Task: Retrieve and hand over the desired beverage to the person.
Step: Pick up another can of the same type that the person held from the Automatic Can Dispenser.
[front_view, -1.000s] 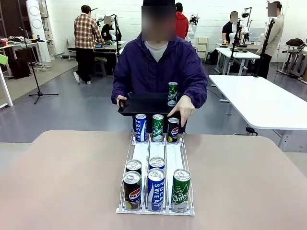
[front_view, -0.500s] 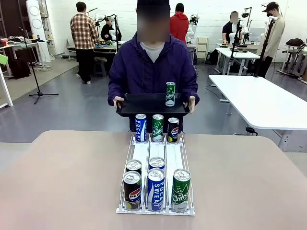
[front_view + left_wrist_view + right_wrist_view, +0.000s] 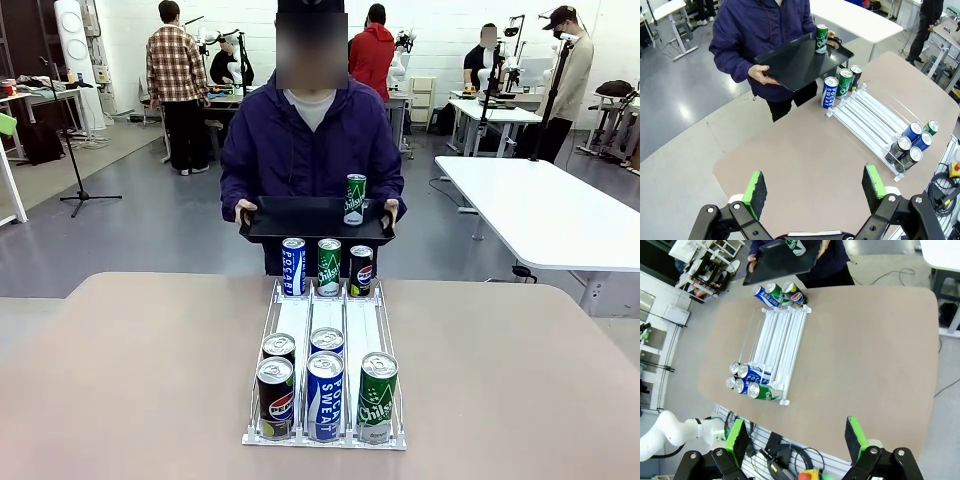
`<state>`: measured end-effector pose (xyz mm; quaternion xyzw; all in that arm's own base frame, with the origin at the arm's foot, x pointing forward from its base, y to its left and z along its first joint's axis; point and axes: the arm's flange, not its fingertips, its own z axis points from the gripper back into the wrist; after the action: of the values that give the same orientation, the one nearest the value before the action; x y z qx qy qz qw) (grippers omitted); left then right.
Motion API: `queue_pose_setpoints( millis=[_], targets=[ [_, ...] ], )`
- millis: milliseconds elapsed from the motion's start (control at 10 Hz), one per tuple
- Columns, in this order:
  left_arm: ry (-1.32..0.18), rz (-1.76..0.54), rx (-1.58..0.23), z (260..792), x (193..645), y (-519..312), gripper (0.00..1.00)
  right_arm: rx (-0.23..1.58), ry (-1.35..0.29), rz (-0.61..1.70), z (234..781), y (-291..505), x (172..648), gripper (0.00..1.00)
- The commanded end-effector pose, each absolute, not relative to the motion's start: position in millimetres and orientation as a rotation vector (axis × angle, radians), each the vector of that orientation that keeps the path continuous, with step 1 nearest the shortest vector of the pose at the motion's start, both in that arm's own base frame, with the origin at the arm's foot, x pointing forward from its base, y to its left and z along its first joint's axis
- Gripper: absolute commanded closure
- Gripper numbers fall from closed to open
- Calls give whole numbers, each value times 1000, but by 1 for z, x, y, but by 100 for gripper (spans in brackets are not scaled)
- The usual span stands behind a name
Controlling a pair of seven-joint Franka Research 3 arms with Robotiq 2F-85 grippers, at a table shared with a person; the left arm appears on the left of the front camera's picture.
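The left gripper (image 3: 814, 192) hangs high over the smooth tan table (image 3: 120, 380), its green-padded jaws wide apart and empty, and the white wire rack (image 3: 358, 325) lies well off towards the upper right of its own view. The rack's near row holds, from the left, a dark Pepsi can (image 3: 275, 398), a blue Pocari Sweat can (image 3: 325, 395) and a near green Chilsung can (image 3: 377, 397). All are slim glossy metal cylinders standing upright, with one more can behind each of the first two. Three more stand at the far end, just below the flat black tray (image 3: 300, 215) that the person (image 3: 310, 140) holds level in both hands. A tray can (image 3: 355, 199), green and upright, stands on its right part. That probably marks green as the wanted drink. The near green can sits in the rightmost lane, so the right arm looks nearer. The right gripper (image 3: 796, 440) is likewise spread open and empty, high up, with the rack up and left of it.
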<state>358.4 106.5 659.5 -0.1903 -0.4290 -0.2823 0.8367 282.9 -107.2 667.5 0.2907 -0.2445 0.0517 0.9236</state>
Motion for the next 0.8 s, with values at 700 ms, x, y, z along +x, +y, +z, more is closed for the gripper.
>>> queue_pose_setpoints(
  millis=[700],
  targets=[
    [-568,-708,-242,641,364,-8,0,595,-499,107,668,-108,286,0]
  ],
)
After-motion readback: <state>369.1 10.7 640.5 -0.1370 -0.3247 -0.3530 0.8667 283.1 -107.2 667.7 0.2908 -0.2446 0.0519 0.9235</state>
